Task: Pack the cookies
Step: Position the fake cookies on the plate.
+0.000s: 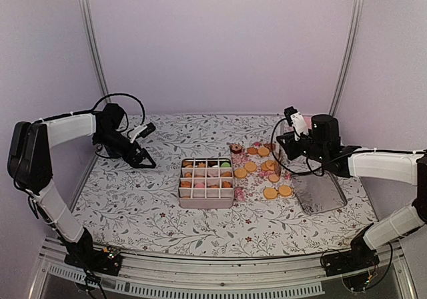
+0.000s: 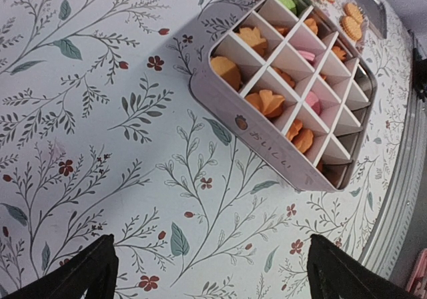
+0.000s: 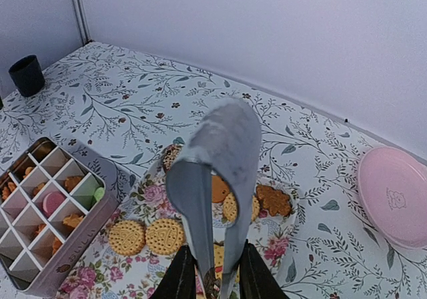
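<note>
**Step in hand (judged):** transfer one loose cookie to the divided tin [image 1: 207, 203] with the tongs.

1. The right fingers [image 3: 179, 277] are closed narrow on the handle end of grey metal tongs [image 3: 220, 145], which reach out above the loose cookies [image 3: 145, 237]. Grip the tool firmly enough that it cannot twist.
2. Bring the tips down on a single cookie at the edge of the group. Squeeze lightly across its rim; these pieces probably break under pressure.
3. Lift straight up, carry it to a vacant cell and release low.
4. The left fingers [image 2: 93, 272] stand wide and hold nothing, above the bare bench [image 2: 100, 112] beside the tin. They could steady the tin if it slides.

**Cookies:** small flat pieces, mostly orange-tan, some round with scalloped rims and some flower-shaped. A few are pink, and one green one sits in a corner cell. One group lies on a rose-printed sheet [image 3: 87, 272] between the tin and a grey lid [image 1: 320, 193]. Others already sit in the cells, and several cells are vacant.
</note>
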